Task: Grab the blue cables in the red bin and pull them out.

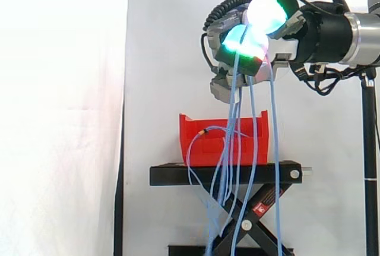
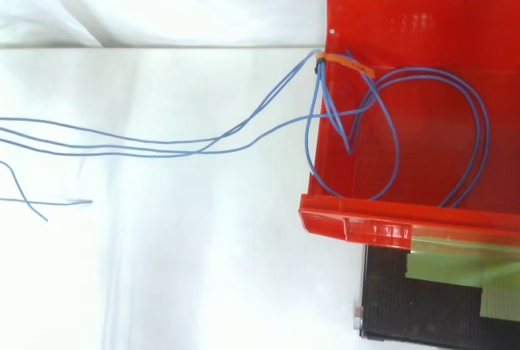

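Note:
High above the red bin (image 1: 196, 146), my hand (image 1: 249, 45) has its fingers curled round a bundle of thin blue cables (image 1: 254, 149). The strands hang from the hand, pass the bin's front and trail below the stand. In the top view the blue cables (image 2: 203, 143) run leftwards out over the corner of the red bin (image 2: 366, 224). Several loops still lie inside it. An orange tie (image 2: 345, 62) binds the strands at the bin's corner.
The bin rests on a black scissor stand (image 1: 178, 174) before a white curtain (image 1: 154, 60). A dark tripod pole (image 1: 371, 149) stands at the right edge. In the top view a loose cable end (image 2: 32, 202) lies on the white surface at the left.

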`<move>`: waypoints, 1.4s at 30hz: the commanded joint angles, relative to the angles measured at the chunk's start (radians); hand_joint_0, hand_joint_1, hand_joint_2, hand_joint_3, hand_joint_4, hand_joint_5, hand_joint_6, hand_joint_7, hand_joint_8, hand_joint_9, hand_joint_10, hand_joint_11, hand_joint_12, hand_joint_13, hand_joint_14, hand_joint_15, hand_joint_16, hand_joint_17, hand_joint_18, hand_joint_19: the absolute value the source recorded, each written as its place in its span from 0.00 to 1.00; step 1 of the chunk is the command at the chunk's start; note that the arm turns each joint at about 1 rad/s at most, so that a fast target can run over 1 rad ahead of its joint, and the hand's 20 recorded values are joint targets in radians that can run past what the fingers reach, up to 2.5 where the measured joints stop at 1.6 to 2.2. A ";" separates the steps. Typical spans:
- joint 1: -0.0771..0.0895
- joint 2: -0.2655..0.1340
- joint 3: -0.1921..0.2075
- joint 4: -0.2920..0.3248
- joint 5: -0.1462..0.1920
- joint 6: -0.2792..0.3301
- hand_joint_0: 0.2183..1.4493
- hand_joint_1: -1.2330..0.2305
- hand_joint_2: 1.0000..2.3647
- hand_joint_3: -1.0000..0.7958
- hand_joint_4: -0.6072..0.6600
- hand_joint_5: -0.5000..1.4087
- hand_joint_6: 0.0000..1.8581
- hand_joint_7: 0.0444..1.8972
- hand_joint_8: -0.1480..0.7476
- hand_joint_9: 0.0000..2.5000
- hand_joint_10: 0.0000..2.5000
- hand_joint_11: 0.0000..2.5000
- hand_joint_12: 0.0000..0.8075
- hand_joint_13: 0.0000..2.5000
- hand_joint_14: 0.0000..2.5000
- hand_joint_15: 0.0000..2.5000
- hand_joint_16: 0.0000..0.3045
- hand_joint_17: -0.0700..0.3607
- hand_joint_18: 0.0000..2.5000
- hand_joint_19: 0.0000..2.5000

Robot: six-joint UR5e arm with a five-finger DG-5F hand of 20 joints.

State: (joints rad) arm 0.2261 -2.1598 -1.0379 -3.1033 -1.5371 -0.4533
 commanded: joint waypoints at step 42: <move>0.001 0.000 -0.001 0.000 0.000 -0.003 0.56 0.18 0.01 0.09 0.63 0.67 0.40 0.33 0.45 0.40 0.40 0.62 0.39 0.50 0.05 0.65 0.13 0.37 0.30 0.42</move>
State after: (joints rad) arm 0.2266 -2.1598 -1.0385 -3.1047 -1.5371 -0.4563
